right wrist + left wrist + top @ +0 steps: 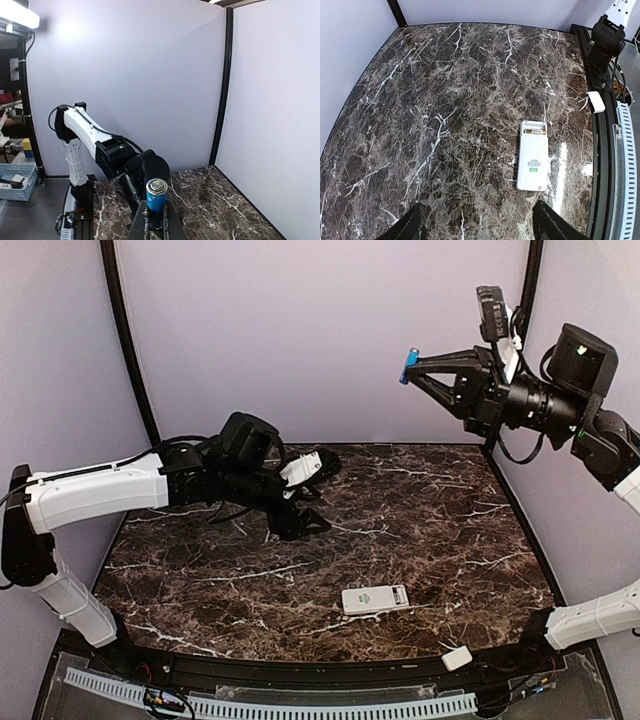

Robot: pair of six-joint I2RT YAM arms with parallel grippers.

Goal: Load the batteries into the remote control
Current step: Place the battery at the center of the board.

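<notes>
The right end effector (418, 368) is raised high above the far right corner of the desk (200, 580), well clear of its surface. It is clenched on a blue battery (409, 365), which sits at the very tips of the fingers. In the right wrist view the battery (156, 196) stands upright between the two black fingers (172, 225), its metal end cap facing the camera.

The left end effector (318, 495) hangs over the left middle of the desk with its arm stretched in from the left. It is released. In the left wrist view its two dark fingers (410, 227) are spread wide with only bare marble between them.

The remote (375, 599) lies flat on the desk, near the front edge and a little right of centre. It is well apart from both end effectors. Its back faces up, showing a label with a green patch. The battery bay (534, 131) at its right end is uncovered, and a battery lies inside.

A small white cover (457, 658) rests on the black rail (300, 672) along the near edge. It is right of the remote and does not touch it.
</notes>
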